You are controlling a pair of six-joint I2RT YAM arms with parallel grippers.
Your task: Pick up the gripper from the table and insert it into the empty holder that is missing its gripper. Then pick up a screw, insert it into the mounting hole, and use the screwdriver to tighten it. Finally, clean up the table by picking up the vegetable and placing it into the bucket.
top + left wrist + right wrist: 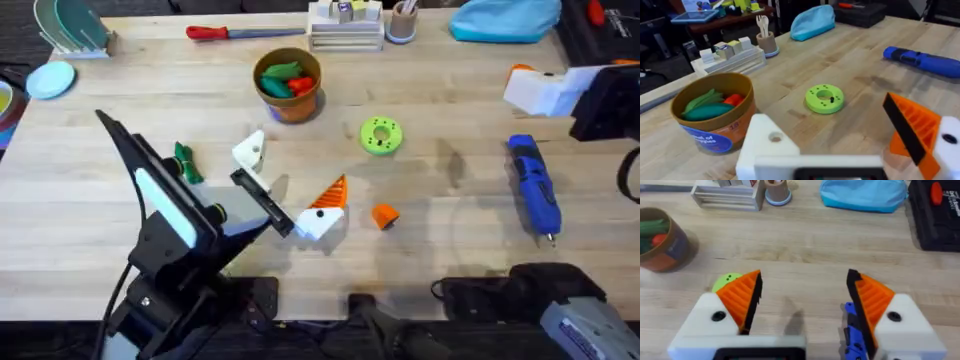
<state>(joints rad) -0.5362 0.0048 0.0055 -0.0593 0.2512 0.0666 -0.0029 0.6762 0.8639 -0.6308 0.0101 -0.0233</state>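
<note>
The loose orange gripper (385, 215) lies on the table just right of my left gripper (292, 172). My left gripper is open and holds nothing. One of its fingers is the bare white holder (250, 151) (771, 142); the other carries an orange ribbed tip (331, 193) (912, 129). The dark-green vegetable (185, 161) lies left of that arm. The orange-brown bucket (289, 86) (715, 115) (660, 242) holds green and red toy vegetables. The blue screwdriver (533, 188) (922, 61) (854, 335) lies at the right. My right gripper (530, 82) (805, 297) hovers open beyond the screwdriver.
A lime-green disc (381, 136) (825, 98) (726, 281) sits mid-table with a small dark piece on it. A red-handled tool (230, 32), a white rack (345, 28), a cup (402, 22) and a blue pouch (505, 18) line the far edge.
</note>
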